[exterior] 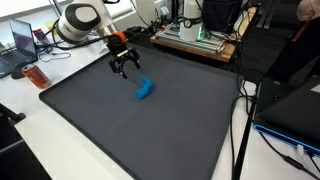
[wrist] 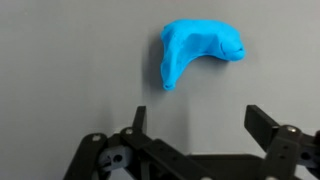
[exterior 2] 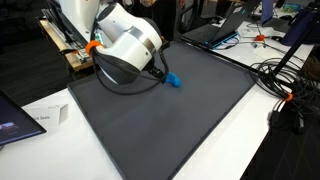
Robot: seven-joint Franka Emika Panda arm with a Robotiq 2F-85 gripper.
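Note:
A small blue curved object (exterior: 145, 89), soft-looking like a toy or cloth, lies on the dark grey mat (exterior: 110, 125). It also shows in an exterior view (exterior 2: 173, 80) and in the wrist view (wrist: 197, 50). My gripper (exterior: 123, 66) hangs above the mat, a short way from the blue object, with its fingers spread. In the wrist view the gripper (wrist: 200, 118) is open and empty, and the blue object lies just beyond the fingertips. In an exterior view the white arm (exterior 2: 128, 48) hides most of the gripper.
The mat (exterior 2: 170, 130) covers a white table. A laptop (exterior: 22, 42) and an orange item (exterior: 37, 75) sit beside it. A wooden box with equipment (exterior: 196, 38) stands at the back. Cables (exterior 2: 285, 85) and a black case (exterior: 290, 115) lie at the mat's side.

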